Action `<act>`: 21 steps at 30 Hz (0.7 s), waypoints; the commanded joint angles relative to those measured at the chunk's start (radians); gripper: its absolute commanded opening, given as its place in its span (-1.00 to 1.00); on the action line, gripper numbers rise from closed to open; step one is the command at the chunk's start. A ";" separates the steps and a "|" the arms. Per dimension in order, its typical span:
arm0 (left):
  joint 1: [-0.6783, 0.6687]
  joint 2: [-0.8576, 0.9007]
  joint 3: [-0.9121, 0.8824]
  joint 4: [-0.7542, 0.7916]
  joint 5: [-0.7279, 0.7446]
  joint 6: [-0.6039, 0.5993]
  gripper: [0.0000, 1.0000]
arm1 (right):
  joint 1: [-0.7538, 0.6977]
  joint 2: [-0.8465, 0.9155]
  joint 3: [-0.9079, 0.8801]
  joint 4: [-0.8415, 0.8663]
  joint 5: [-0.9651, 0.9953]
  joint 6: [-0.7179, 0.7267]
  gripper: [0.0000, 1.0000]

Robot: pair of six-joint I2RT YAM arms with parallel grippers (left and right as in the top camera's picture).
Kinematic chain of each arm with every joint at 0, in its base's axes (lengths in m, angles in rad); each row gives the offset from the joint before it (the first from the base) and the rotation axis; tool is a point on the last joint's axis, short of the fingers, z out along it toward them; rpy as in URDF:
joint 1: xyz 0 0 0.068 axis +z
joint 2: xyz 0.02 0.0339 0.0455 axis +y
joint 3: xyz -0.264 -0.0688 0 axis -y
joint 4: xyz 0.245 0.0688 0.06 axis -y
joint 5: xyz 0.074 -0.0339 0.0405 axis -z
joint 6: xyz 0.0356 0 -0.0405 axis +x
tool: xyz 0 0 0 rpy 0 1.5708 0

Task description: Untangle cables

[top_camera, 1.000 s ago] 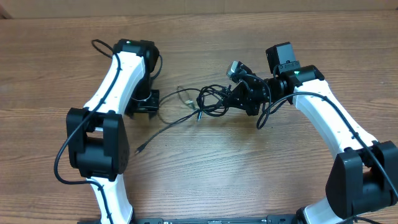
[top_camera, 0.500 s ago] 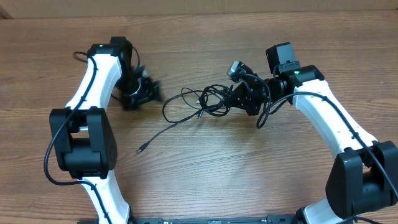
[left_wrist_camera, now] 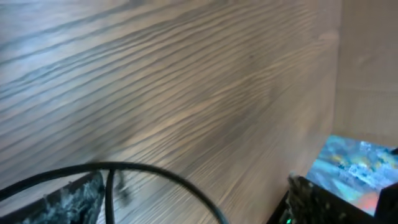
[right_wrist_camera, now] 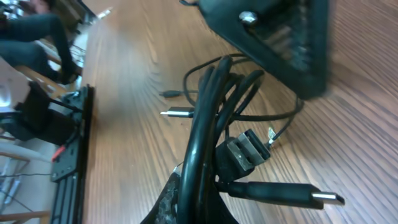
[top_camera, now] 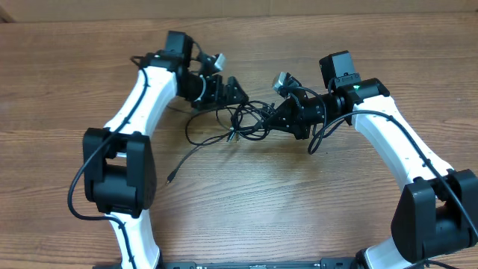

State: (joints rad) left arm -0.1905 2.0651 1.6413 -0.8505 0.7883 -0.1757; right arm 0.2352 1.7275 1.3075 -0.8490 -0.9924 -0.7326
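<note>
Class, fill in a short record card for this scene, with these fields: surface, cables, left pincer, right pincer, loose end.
surface: wooden table
cables: thin black cables, tangled at mid-table between the two arms
left pincer: left pincer open at the tangle's left edge, gripping nothing; one strand arcs between its fingers
right pincer: right pincer shut on the cables at the tangle's right side
loose end: one plug end trails away from the tangle and lies flat on the table

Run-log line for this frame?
left gripper: open, beside cables | right gripper: shut on cables | cables: tangled, held above table
</note>
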 commanded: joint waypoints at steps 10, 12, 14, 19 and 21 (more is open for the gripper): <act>-0.034 0.003 0.001 0.037 0.151 -0.334 0.81 | -0.008 -0.006 0.019 0.011 -0.068 -0.001 -0.93; -0.052 0.004 -0.003 0.035 0.132 -0.348 0.73 | -0.010 -0.006 0.023 0.025 -0.068 0.000 -0.93; -0.069 0.006 -0.003 0.031 0.101 -0.385 0.64 | -0.018 -0.006 0.027 0.046 -0.068 0.041 -0.93; -0.106 0.008 -0.003 0.035 -0.009 -0.528 0.54 | -0.053 -0.009 0.062 0.066 -0.168 0.135 -0.93; -0.117 0.008 -0.003 0.043 -0.043 -0.565 0.54 | -0.067 -0.012 0.075 0.072 -0.233 0.134 -0.93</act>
State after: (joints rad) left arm -0.2897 2.0651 1.6413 -0.8131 0.8299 -0.6327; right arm 0.1936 1.7275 1.3170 -0.7956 -1.0828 -0.6353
